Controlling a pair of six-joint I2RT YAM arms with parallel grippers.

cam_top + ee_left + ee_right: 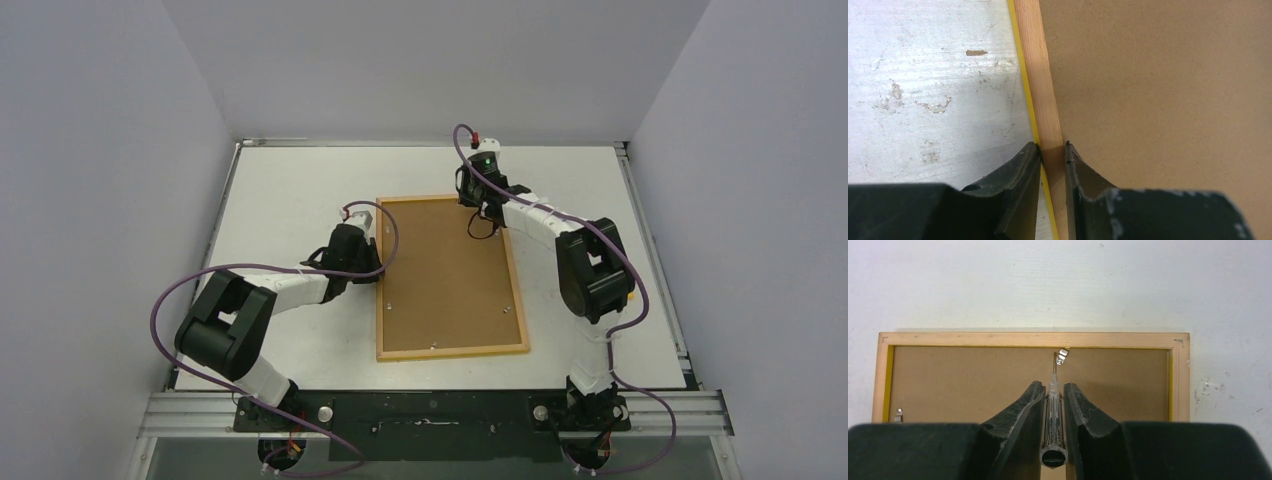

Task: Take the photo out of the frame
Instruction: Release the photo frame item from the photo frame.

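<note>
Right wrist view: my right gripper [1053, 388] clamps a screwdriver [1053, 415], tip at the far tab [1063, 356] of the face-down frame [1033, 339]. I should swing that tab aside gently, while my left gripper [1052, 148], pinching the side rim [1040, 90], steadies it. The photo, unseen, presumably lies beneath the backing [973, 385].

On table [290, 180]: frame [450, 275] back-up; left end effector [1053, 150] astride left rim; screwdriver [1053, 415] in right end effector [1053, 390] at far-edge tab [1063, 356].

The frame [450, 280] has a smooth pale-wood rim and matt brown fibreboard back; the tab [1063, 355] is shiny metal.
</note>
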